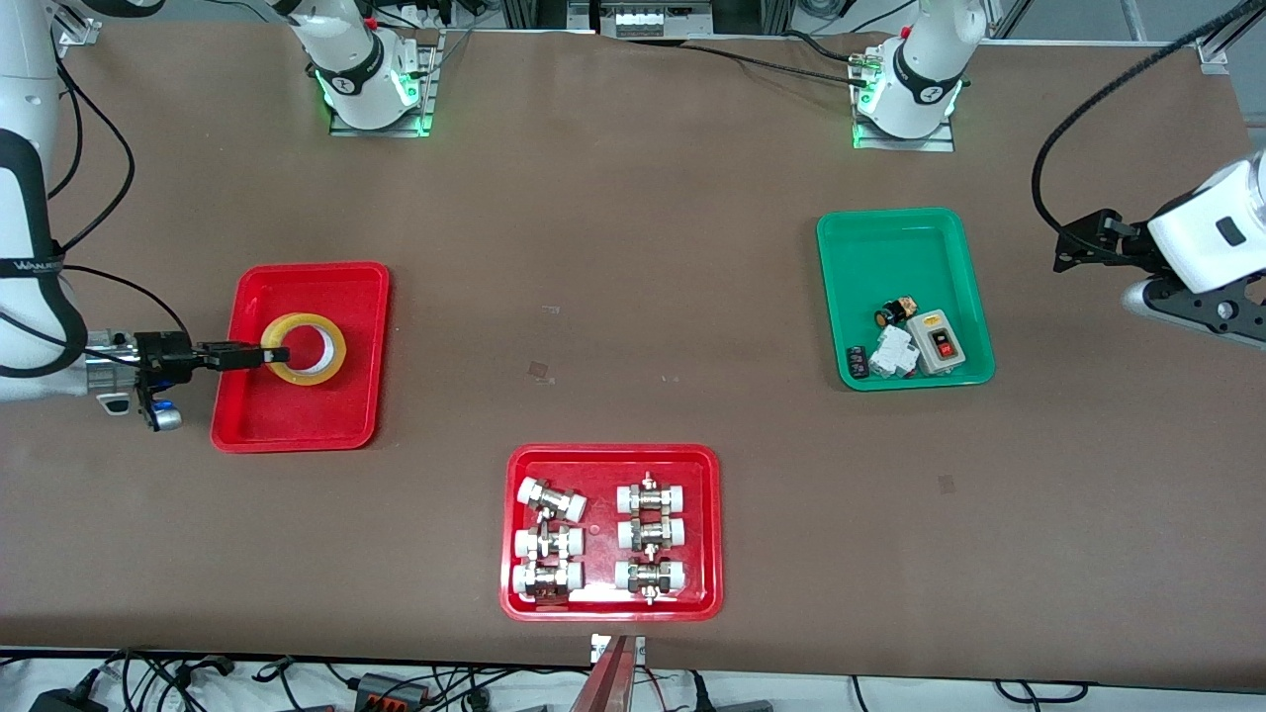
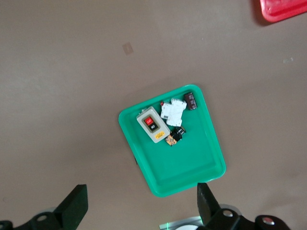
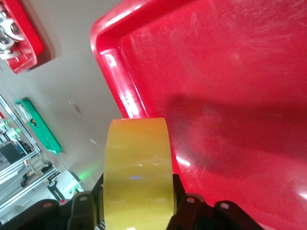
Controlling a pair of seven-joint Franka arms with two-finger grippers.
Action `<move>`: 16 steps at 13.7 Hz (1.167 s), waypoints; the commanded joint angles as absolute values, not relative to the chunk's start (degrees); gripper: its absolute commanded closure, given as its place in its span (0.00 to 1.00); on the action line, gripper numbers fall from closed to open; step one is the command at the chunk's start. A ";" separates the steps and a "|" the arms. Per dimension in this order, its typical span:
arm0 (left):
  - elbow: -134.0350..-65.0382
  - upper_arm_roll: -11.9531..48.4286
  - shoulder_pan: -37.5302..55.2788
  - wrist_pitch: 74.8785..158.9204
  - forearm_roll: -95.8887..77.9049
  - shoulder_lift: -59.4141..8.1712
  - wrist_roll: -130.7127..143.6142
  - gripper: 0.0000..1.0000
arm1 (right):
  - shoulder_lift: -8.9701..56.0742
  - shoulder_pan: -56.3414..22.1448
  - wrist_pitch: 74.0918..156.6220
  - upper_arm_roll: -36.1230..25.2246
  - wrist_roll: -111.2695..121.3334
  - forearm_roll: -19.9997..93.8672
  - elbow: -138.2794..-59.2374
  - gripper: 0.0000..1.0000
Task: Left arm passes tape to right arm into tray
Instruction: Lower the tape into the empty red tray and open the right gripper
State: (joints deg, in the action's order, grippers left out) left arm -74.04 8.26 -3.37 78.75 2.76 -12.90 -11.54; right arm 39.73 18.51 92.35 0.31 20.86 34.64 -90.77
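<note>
Table [image 1: 633, 297]: wide, matte brown sheet surface, flat, with a few small pale patches near the middle.

Right arm [image 1: 25, 198]: white jointed shell with a black cable, enters at its own end of the table; largely cut off by the frame edge.

Left arm [image 1: 1212, 232]: white shell, black bracket, black braided cable; waits raised over its own end of the table, mostly out of frame.

Tray [image 1: 247, 415]: plain red glossy plastic, rectangular, rounded corners, raised rim; lies toward the right arm's end. Its floor shows fine scuffs and highlights in the right wrist view [image 3: 230, 86].

Fittings tray [image 1: 712, 524]: red, same shape, nearest the front camera; holds six metal fittings [image 1: 598, 539] with white caps in two columns.

Green tray [image 1: 890, 257]: glossy green plastic, toward the left arm's end; holds a grey switch box [image 1: 940, 346] with a red button, plus small white and black parts too small to identify.

Tape [image 1: 305, 348]: translucent yellow ring with a large hole, over the plain red tray's middle; whether it touches the floor cannot be told. Smooth outer band shows in the lower middle of the right wrist view [image 3: 138, 177].

Right gripper [image 1: 265, 353]: black, two fingers clamped on the ring's wall, one finger on each flat side.

Left gripper [image 2: 139, 203]: black fingers set wide apart, holding nothing, high above the green tray [image 2: 192, 158]; fingertips in view.
</note>
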 commanded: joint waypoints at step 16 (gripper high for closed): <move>-95.01 6.33 -2.81 99.76 3.17 1.84 -5.28 0.00 | 40.63 16.62 97.99 1.58 26.29 19.72 -89.74 0.00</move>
State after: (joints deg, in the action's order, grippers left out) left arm -96.38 6.61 -2.44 99.53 2.84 2.22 -5.70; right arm 44.12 18.45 97.01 1.55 26.33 24.27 -90.14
